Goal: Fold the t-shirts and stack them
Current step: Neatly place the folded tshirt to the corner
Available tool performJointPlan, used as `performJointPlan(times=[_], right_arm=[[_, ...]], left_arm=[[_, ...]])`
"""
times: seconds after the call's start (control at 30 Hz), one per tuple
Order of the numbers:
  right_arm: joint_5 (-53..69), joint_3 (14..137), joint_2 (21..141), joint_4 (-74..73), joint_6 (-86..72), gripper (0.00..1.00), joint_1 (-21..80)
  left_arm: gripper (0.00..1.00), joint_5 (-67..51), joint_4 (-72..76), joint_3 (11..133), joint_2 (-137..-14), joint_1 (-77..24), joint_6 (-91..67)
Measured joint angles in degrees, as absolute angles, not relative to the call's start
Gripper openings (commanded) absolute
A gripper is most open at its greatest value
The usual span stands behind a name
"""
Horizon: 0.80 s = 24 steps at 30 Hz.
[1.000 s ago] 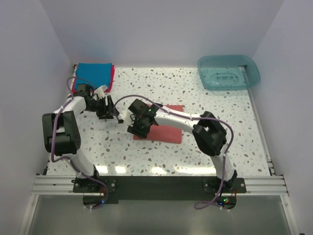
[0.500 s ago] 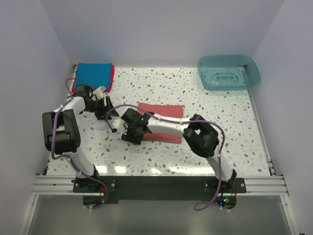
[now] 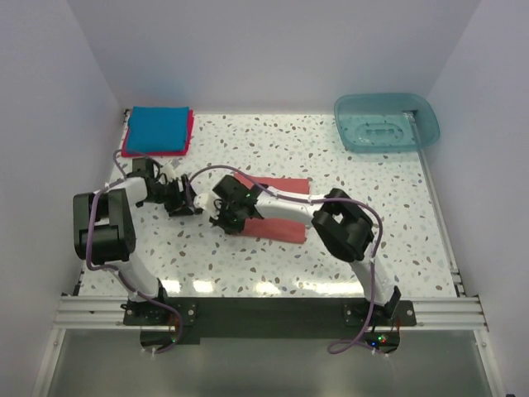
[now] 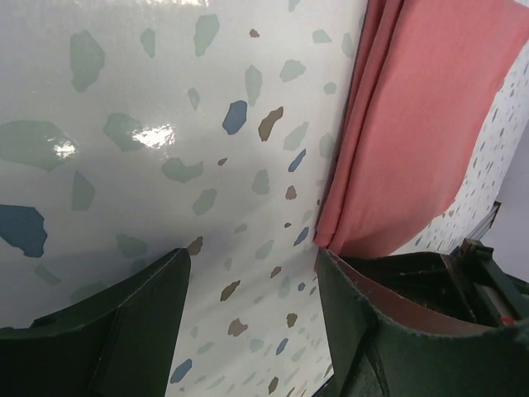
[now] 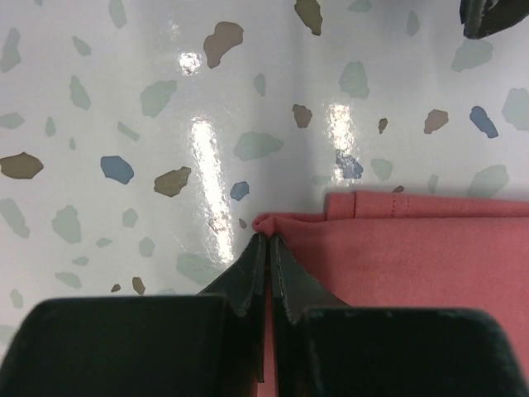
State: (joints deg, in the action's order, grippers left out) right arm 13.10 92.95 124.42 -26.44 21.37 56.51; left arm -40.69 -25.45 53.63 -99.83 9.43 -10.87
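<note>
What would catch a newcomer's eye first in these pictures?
The salmon-red t-shirt lies mid-table, its left corner pinched in the shut jaws of the right gripper, while the left gripper hangs open-jawed beside it. Next come the blue t-shirt folded on the crimson-pink t-shirt in the far left corner, and the teal tub in the far right corner.
</note>
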Motion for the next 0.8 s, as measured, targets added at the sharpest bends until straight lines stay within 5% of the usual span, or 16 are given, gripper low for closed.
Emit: performJointPlan(times=[0.57, 0.8], right_arm=[[24.53, 91.15, 117.1, -26.39, 20.16, 0.0, 51.9], [26.41, 91.02, 116.73, -26.02, 18.39, 0.0, 51.92]], left_arm=[[0.84, -49.54, -0.6, 45.04, -100.51, 0.62, -32.32], [0.78, -51.75, 10.85, 44.1, -104.49, -4.71, -43.83]])
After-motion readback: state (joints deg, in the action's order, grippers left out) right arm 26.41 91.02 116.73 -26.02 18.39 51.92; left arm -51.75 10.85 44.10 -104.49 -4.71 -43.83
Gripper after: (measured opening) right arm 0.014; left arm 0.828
